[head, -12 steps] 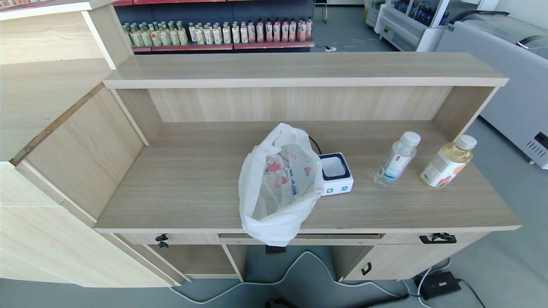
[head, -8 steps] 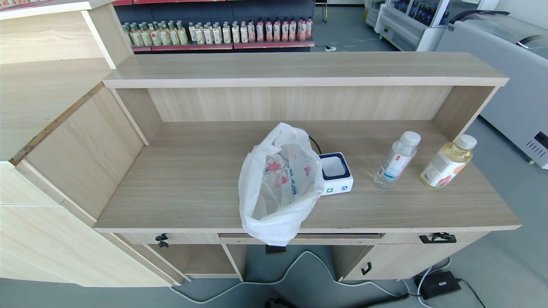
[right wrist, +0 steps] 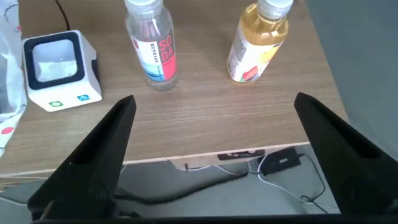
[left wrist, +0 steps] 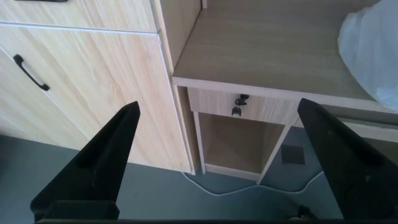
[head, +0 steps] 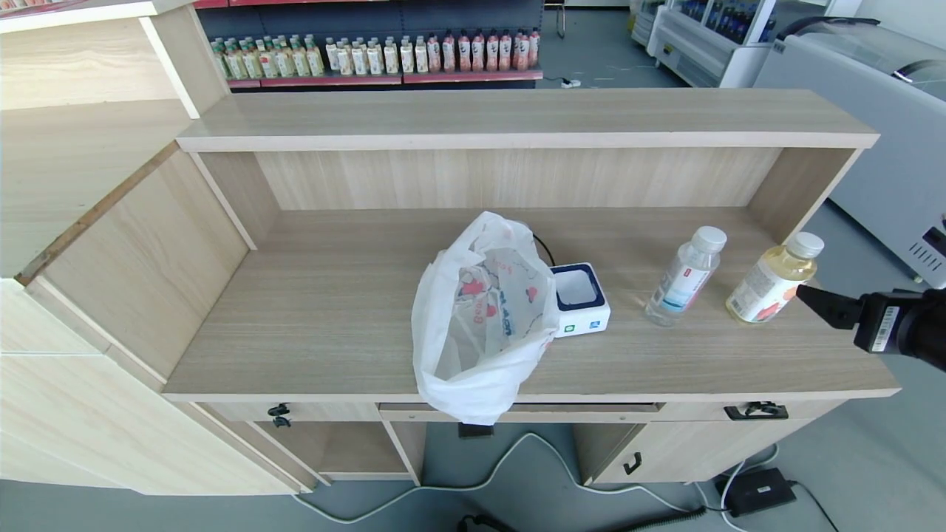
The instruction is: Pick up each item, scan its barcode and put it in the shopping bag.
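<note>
The right gripper (head: 813,301) is coming into the head view from beyond the counter's (head: 332,310) right end, where less than a second ago there was no arm. Its jaws are standing wide apart and holding nothing. I read this as the approach for the first pick getting under way, with nothing scanned or bagged yet.

Closest to it, just ahead of the fingertips and not yet between them, the juice bottle (head: 772,284) is standing upright with its cap on. That is likely the first target. The spread looks ample for the bottle's body, so the gripper mainly needs to be lining up before closing.

A little farther ahead the water bottle (head: 684,281) is standing upright, apart from the juice. Beyond it, the scanner (head: 580,299) is sitting with its window facing up, and its far side is touching the shopping bag (head: 480,318). The bag is slumping open at the counter's front edge. None of these is shifting.

Farthest off, the left gripper (left wrist: 219,104) is held well above counter height, out past the counter's front edge on the left, jaws likewise wide and empty.
</note>
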Tool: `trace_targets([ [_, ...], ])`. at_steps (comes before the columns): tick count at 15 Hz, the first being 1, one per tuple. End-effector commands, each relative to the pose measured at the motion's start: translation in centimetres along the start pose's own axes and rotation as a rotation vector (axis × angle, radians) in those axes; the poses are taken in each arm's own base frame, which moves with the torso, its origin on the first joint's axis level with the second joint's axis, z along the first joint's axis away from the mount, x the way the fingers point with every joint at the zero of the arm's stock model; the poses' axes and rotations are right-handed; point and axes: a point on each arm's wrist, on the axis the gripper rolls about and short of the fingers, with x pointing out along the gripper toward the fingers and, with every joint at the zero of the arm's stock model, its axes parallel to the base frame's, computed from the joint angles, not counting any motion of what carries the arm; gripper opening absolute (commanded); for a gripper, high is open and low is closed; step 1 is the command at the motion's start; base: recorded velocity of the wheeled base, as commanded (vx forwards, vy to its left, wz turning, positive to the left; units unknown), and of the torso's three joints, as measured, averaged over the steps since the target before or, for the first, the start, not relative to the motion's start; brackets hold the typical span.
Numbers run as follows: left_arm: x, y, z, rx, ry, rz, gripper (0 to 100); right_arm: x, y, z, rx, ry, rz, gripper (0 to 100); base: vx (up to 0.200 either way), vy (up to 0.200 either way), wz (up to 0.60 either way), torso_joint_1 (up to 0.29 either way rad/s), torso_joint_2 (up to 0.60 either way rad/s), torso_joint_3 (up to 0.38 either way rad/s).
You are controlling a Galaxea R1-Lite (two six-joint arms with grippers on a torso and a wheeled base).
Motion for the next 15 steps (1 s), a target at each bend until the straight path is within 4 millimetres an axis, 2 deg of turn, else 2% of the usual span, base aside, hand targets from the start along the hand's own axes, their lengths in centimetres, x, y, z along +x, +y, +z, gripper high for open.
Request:
trace_targets([
  [1, 0.0, 0.0, 0.0, 0.0, -0.001, 0.0, 100, 3.0, -0.1, -1.8, -0.061, 0.059, -0.055, 100, 0.0, 0.0, 0.0, 0.0, 0.0, 0.0],
  [6, 0.0, 0.0, 0.0, 0.0, -0.001, 0.0, 100, 4.5, -0.4, -3.3, -0.118, 0.053, -0.094, 100, 0.0, 0.0, 0.0, 0.0, 0.0, 0.0],
  [11, 0.0, 0.0, 0.0, 0.0, -0.001, 0.0, 100, 8.0, -1.2, -6.3, -0.101, 0.066, -0.126, 100, 0.0, 0.0, 0.0, 0.0, 0.0, 0.0],
  [15, 0.0, 0.0, 0.0, 0.0, -0.001, 0.0, 100, 10.1, -0.9, -7.5, -0.071, 0.016, -0.029, 100, 0.0, 0.0, 0.0, 0.0, 0.0, 0.0],
])
